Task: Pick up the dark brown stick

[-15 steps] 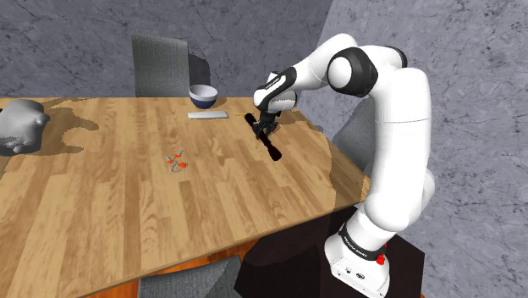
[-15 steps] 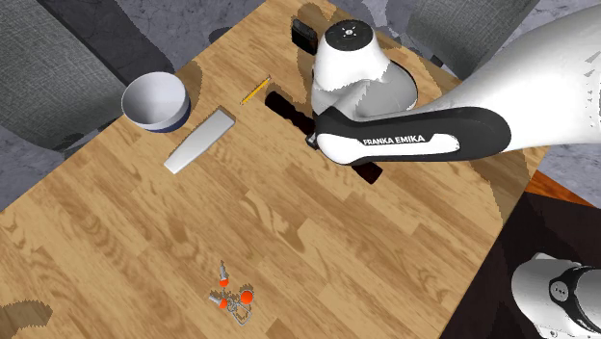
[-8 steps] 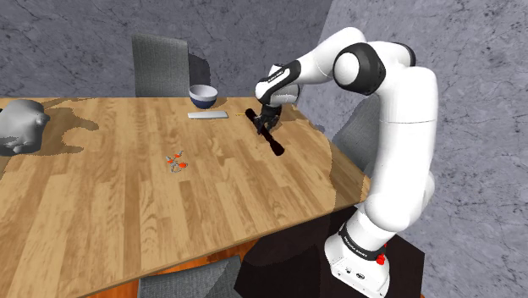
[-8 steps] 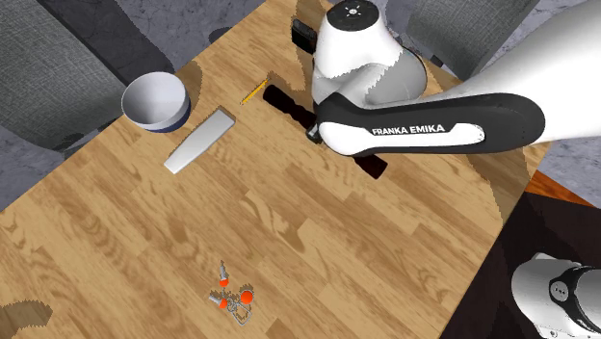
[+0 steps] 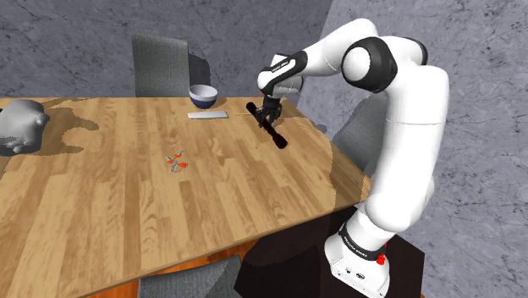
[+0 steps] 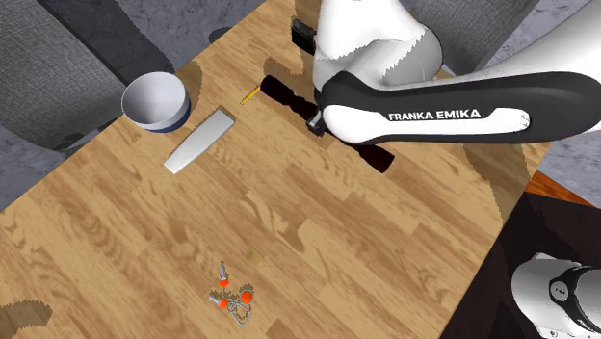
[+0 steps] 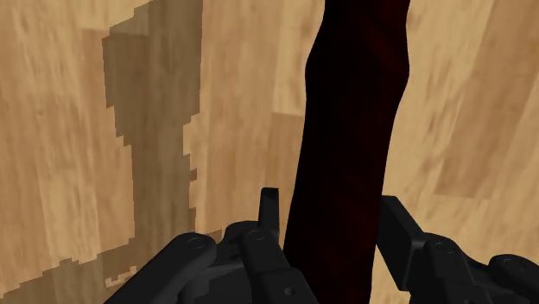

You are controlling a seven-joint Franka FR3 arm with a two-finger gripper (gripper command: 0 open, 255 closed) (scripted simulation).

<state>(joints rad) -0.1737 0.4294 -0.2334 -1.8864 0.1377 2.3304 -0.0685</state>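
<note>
Arm pose: the white arm (image 5: 398,127) rises as an upright column from the stand (image 5: 372,262) at the lower right of the shoulder view. It bends at the dark joint in the upper right, and the forearm reaches leftward. The wrist turns down over the far right part of the table (image 5: 127,212). In the second exterior view the lettered forearm crosses the upper right of the frame above the table (image 6: 318,260).

Gripper: the gripper (image 5: 269,110) (image 7: 332,209) points downward. The wrist view shows the fingers (image 7: 270,207) closed onto the stick, one on each side and each in contact with it.

Task item: the dark brown stick (image 5: 277,136) (image 6: 282,93) (image 7: 354,112) is in the grasp at the far right of the table.
- In the shoulder view its long axis slopes from the fingers at upper left down to a free end at lower right. Whether that end touches the table cannot be told.
- In the second exterior view it runs from upper left to lower right, with its middle hidden under the forearm.
- In the wrist view it extends straight away from the fingers, and its shadow lies apart from it on the wood.

Nearby: a thin pencil (image 6: 253,92) lies just beside the stick's upper-left end. A white bowl (image 5: 202,95) (image 6: 155,101) and a flat grey slab (image 5: 207,114) (image 6: 200,141) lie further left.
</note>
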